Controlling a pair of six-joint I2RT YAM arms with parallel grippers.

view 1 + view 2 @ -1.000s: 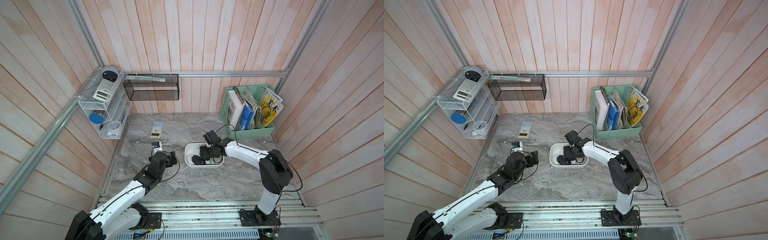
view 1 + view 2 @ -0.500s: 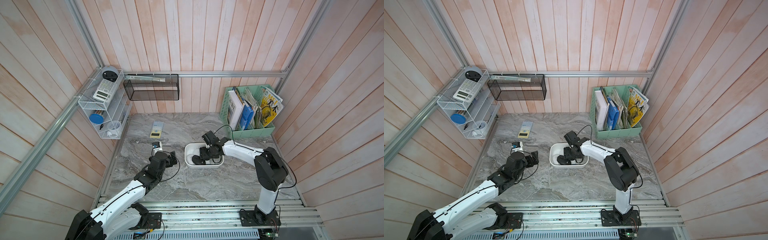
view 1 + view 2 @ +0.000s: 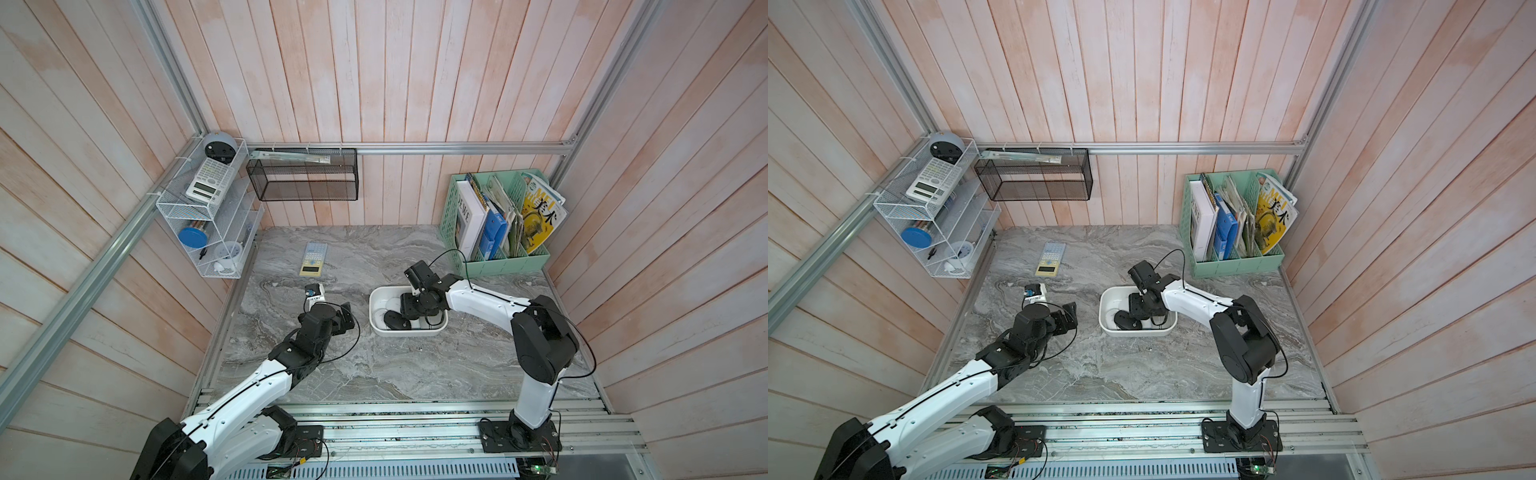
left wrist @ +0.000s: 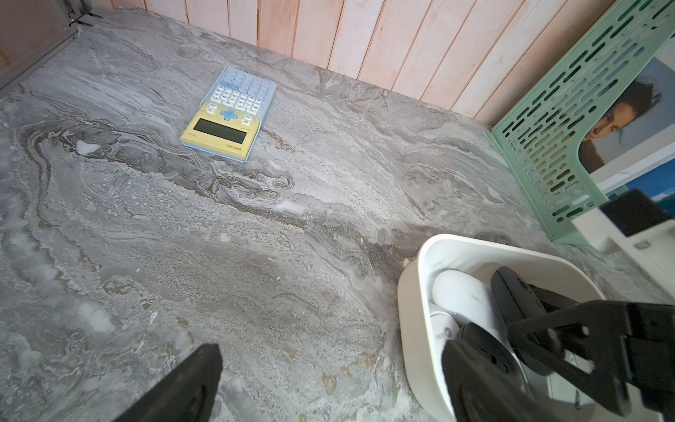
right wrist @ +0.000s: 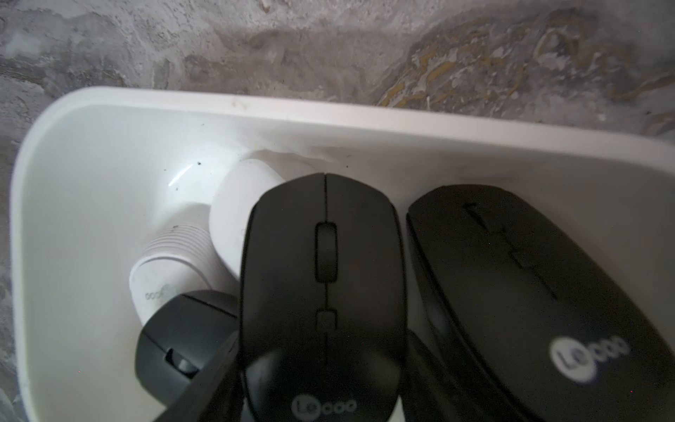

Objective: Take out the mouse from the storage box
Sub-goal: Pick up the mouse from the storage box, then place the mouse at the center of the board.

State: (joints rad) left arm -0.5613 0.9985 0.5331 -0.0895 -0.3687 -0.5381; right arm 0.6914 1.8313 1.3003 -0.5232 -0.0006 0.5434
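Currently the right hand (image 5: pixel 314 380) sits inside the shallow white glossy plastic storage box (image 5: pixel 365 109) with rounded corners.

Key relation: the black matte plastic mouse (image 5: pixel 323 277), scroll wheel up, lies directly under this hand, between its fingers, and is not yet out of the box. Its long axis runs straight ahead from the palm, with the logo end nearest the palm and the buttons toward the box wall beyond. The fingers thus bracket its narrow width.

Hand state: middling spread, with one dark finger (image 5: pixel 204 380) right at the mouse's flank. We cannot tell whether the fingers press on it or merely flank it.

The right hand is plainly the nearer. The left hand (image 3: pixel 345 318) is spread wide, holds nothing and is apart from the box.

Crowding: a second flat black mouse (image 5: pixel 529 292) lies just beside one flank. Off the other flank are a small black mouse (image 5: pixel 175 339), a white mouse (image 5: pixel 233 215) and a white ribbed cylinder (image 5: pixel 171 263), which our mouse overlaps. We judge finger room tight and a straight lift cleanest.

Surface: the grey marbled counter (image 3: pixel 374 374) is flat and bare between the box and the left hand, giving ample set-down room. A mint-green slotted file holder (image 3: pixel 498 266) stands behind the right wrist. A yellow-and-blue calculator (image 4: pixel 228 115) lies well beyond the left hand.
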